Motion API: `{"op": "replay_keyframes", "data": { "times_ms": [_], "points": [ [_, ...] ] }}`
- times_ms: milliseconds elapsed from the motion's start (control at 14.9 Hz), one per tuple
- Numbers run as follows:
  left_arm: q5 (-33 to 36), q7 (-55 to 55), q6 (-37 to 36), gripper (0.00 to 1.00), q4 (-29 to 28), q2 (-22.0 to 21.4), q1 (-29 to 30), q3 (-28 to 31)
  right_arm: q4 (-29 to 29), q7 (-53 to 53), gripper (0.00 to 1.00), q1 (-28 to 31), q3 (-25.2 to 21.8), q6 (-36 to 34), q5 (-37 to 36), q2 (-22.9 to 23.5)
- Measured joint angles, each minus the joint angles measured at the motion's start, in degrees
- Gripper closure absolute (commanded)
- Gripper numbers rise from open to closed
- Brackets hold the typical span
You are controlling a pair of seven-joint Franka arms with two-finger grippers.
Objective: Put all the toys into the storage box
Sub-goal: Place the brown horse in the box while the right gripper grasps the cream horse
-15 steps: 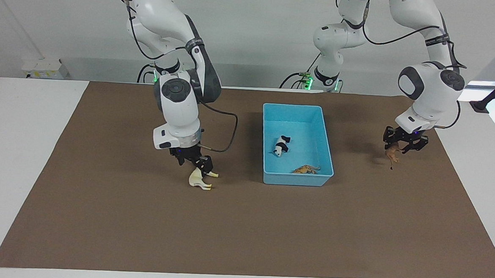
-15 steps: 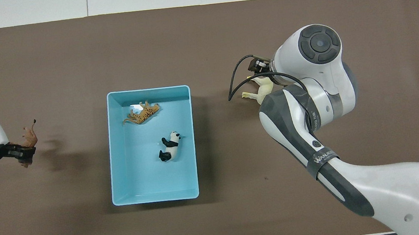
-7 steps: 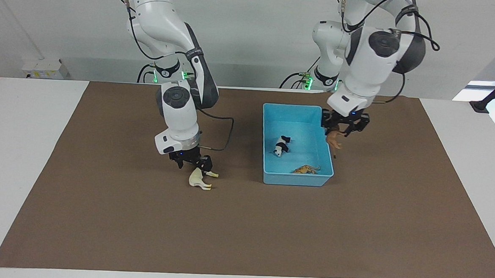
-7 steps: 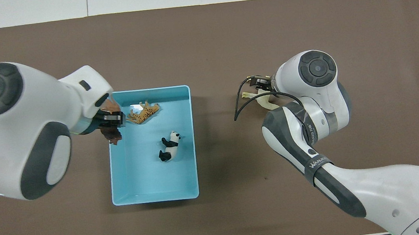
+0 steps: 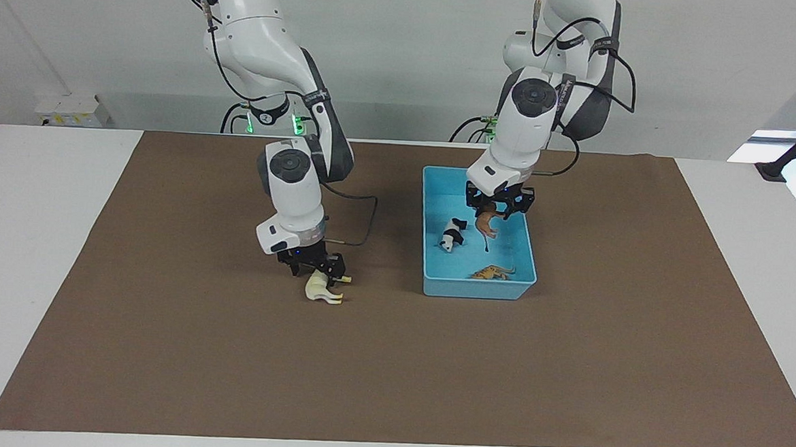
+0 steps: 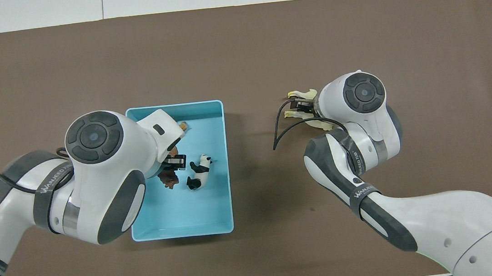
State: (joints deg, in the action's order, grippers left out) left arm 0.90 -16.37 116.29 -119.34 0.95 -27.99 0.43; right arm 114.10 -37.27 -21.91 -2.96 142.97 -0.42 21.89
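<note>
Left tool (image 5: 496, 205) hangs over the box (image 5: 525, 247), clamped on the lion (image 5: 486, 222), which dangles inside the rim above the floor; panda (image 5: 451, 234) and tiger (image 5: 491, 273) lie in the box, which sits mid-desk toward the robots' edge. Right tool (image 5: 315, 268) is down on the horse (image 5: 322, 289) on the desk, toward the right arm's end; its grip is still open around the horse. Advice: release the lion low and clear of the panda; lift the horse straight before crossing the rim.

Lab (bare walls), brown-matted table (image 5: 391, 359)
</note>
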Motion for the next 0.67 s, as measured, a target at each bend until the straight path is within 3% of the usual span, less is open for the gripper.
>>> {"op": "replay_keyframes", "data": {
  "times_ms": [67,134,201,268,335,402,670],
  "points": [
    [0.00,-0.01,0.29,1.00,-0.63,0.00,-0.05,0.02,0.00,0.19,0.42,-0.04,0.00,0.17,0.00,0.26],
    [0.00,-0.02,0.29,0.94,-0.98,-0.02,-0.19,0.02,-0.01,0.41,0.90,-0.04,-0.02,0.27,-0.03,0.35],
    [-0.01,-0.02,0.29,0.76,-1.33,-0.03,-0.39,-0.01,-0.04,0.50,1.00,-0.03,-0.08,0.28,-0.08,0.28],
    [-0.01,-0.03,0.29,0.50,-1.63,-0.04,-0.61,-0.04,-0.09,0.54,1.00,-0.02,-0.11,0.29,-0.09,0.20],
    [-0.03,-0.07,0.29,0.15,-1.83,-0.05,-0.82,-0.03,-0.24,0.55,1.00,-0.04,-0.04,0.32,-0.09,0.10],
    [-0.05,-0.12,0.29,0.00,-1.91,-0.06,-0.97,-0.03,-0.31,0.55,1.00,-0.08,0.00,0.32,-0.09,-0.01],
    [-0.09,-0.63,0.17,0.00,-1.57,-0.40,-1.04,0.03,-1.86,0.55,1.00,0.02,-0.11,-2.34,-0.10,-0.05]
  ]
}}
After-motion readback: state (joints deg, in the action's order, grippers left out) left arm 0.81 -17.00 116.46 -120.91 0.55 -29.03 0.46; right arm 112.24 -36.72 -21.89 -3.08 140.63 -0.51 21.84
